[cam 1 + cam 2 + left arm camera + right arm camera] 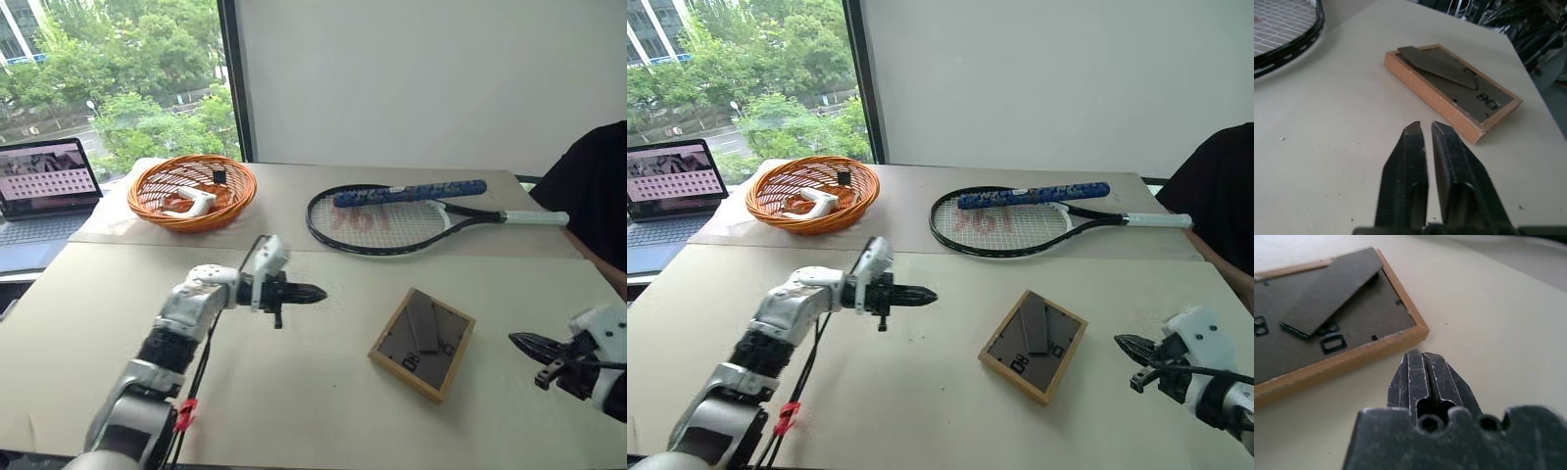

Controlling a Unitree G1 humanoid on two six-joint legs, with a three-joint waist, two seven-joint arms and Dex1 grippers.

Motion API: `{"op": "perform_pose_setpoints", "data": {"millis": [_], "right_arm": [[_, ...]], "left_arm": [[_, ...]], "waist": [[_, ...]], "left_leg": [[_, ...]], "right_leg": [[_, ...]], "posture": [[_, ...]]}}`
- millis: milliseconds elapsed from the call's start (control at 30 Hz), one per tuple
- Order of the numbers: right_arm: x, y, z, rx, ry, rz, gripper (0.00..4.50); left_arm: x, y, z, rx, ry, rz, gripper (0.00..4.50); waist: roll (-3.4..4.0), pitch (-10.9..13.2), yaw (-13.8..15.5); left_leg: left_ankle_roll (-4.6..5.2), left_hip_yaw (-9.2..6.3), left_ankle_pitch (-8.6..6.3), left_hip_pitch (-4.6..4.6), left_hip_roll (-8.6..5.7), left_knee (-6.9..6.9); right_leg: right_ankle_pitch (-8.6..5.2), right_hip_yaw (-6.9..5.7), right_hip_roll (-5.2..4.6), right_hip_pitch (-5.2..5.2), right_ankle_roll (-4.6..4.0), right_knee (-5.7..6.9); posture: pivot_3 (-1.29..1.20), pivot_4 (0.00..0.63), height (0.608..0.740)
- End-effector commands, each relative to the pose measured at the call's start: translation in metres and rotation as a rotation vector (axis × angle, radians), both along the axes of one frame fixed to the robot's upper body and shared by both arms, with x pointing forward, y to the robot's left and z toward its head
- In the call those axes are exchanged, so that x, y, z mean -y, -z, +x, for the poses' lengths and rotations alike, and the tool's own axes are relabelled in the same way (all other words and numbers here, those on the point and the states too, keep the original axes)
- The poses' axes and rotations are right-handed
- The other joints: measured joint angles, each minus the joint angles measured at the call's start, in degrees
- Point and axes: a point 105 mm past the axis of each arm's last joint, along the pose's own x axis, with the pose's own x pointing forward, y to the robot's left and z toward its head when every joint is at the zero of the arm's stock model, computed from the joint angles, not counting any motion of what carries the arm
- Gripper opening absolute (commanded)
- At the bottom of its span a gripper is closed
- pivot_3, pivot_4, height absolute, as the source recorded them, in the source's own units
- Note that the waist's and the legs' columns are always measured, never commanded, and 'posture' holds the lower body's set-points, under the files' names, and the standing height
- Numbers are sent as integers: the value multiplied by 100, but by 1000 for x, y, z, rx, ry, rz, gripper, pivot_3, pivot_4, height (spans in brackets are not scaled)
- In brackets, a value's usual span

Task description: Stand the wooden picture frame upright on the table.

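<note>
Nearest the robot, the right gripper sits at the right edge of the table, fingers pressed together and holding nothing, its tip pointing toward the wooden picture frame, a little apart from it. The frame is lying flat, face down, on the near half of the table, right of centre, so you only see the dark grey back with the stand flap resting against it. There are some small hanger fittings on the back, but I can't read any writing on them.

The left gripper is above the middle of the table, left of the frame, pointing toward it. Its fingers are closed too, just a thin slit between them, nothing held.

Past the seam line there's a black tennis racket with a red logo on the strings that I can't make out, and a blue-wrapped handle lying across it. To the far left, an orange wicker basket with white things in it. A laptop sits at the far left edge, screen text too small to read. A person's dark sleeve shows at the right.
</note>
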Motion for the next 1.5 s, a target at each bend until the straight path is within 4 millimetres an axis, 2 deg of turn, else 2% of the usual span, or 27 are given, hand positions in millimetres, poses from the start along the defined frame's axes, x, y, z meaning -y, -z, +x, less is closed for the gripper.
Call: {"op": "perform_pose_setpoints", "data": {"millis": [33,100,200,333,500,633,767,833,967,1100,1233,1400,1500], "right_arm": [[-3,18,7,-58,16,-13,0],[-9,26,13,-78,4,-6,0],[-18,32,22,-87,-25,-7,0],[-33,36,31,-86,-72,18,0],[-55,43,40,-97,-154,39,0],[-78,45,46,-100,-231,55,0],[-102,47,54,-96,-304,74,0],[-109,47,56,-100,-327,83,0],[-131,50,59,-109,-383,115,0],[-147,50,64,-94,-423,127,0],[-161,51,70,-98,-466,129,0],[-162,52,72,-106,-474,117,0],[-152,53,70,-112,-457,99,0]], "left_arm": [[33,12,1,49,53,50,21],[49,22,0,56,73,80,21],[61,37,-3,87,105,138,21],[58,49,-6,99,132,185,21],[53,52,-16,34,145,149,21],[28,53,-18,0,104,173,21],[-21,56,-18,-23,-3,230,21],[-36,56,-19,-55,-66,217,21],[-79,60,-23,-134,-230,214,21],[-87,63,-33,-168,-280,205,21],[-83,68,-41,-181,-298,201,21],[-77,68,-43,-184,-315,185,21],[-85,64,-39,-176,-365,180,21]], "waist": [[0,0,6],[0,0,0],[1,1,-34],[2,1,-47],[5,0,-8],[6,-1,-51],[8,-2,-172],[8,-2,-176],[8,-3,-193],[8,-3,-185],[8,-4,-194],[7,-4,-164],[8,-5,-153]], "left_leg": [[1,-2,0,-5,-5,1],[2,-5,-1,-7,-6,2],[3,-7,-1,-10,-7,1],[3,-9,-1,-9,-7,0],[3,-11,-1,-9,-8,1],[3,-12,-1,-6,-7,1],[2,-13,0,3,-6,-3],[2,-14,1,7,-2,-6],[0,-15,2,11,0,-6],[-1,-15,2,16,3,-5],[-1,-14,2,22,7,-5],[-1,-14,2,24,7,-6],[-2,-14,2,24,7,-6]], "right_leg": [[1,1,-2,0,0,0],[1,0,-2,-1,0,0],[1,0,-1,-6,0,4],[1,0,-1,-6,0,6],[1,-2,-1,-3,1,7],[1,-2,-1,-3,1,9],[1,-2,1,-1,-1,18],[0,-2,5,1,-3,19],[-2,-4,5,4,-2,23],[-4,-6,7,5,-3,25],[-5,-5,11,6,-3,27],[-6,-6,10,7,-5,28],[-7,-6,10,7,-3,28]], "posture": [[0,150,696],[0,150,696],[0,150,696],[0,150,696],[0,150,696],[0,150,696],[0,150,696],[0,150,696],[0,150,696],[0,150,696],[0,150,696],[0,150,696],[0,150,696]]}}
